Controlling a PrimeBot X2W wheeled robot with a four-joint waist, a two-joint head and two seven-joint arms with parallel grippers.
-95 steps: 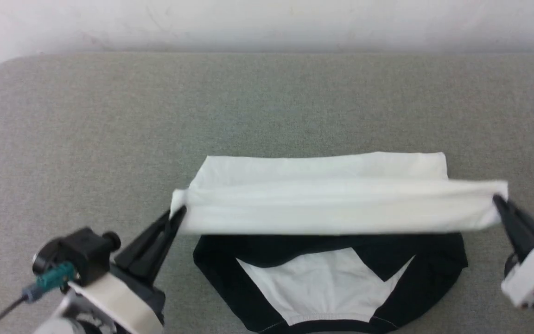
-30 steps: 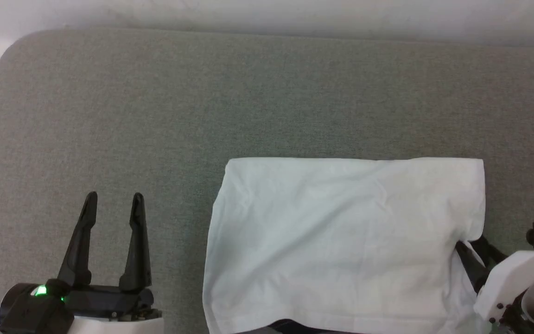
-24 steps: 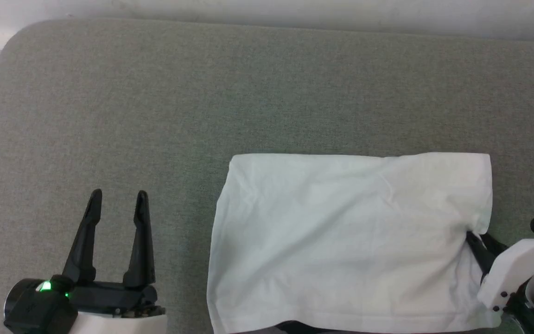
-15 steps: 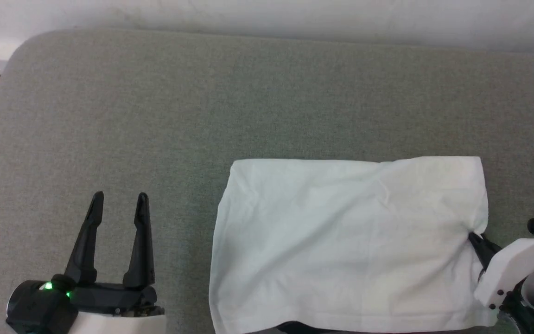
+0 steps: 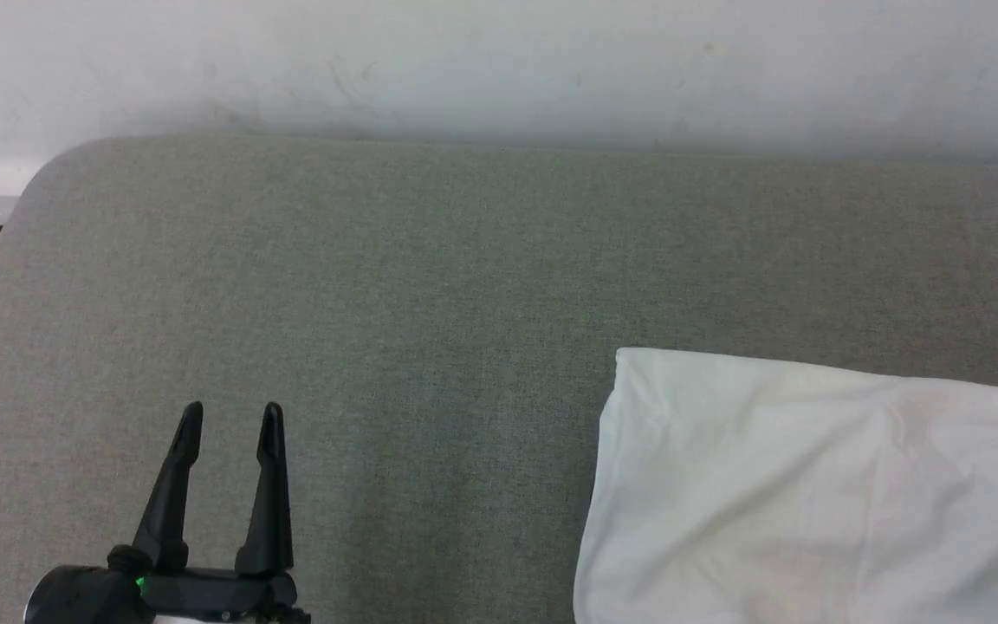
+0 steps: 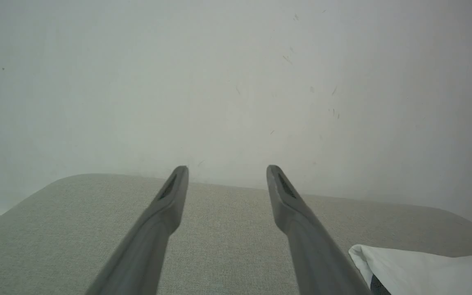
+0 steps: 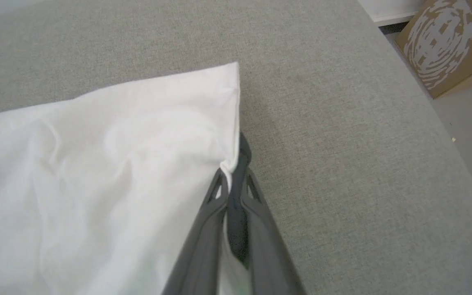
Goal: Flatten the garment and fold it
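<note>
White T-shirt (image 7: 109, 164), part folded: our right end effector (image 7: 236, 162) pinches its edge, our left end effector (image 5: 231, 414) is open, empty. Next we pull that edge across.

Left gripper (image 5: 232, 412): two long, tapering black fingers (image 5: 171, 494), black base, small green light (image 5: 142, 585).
</note>
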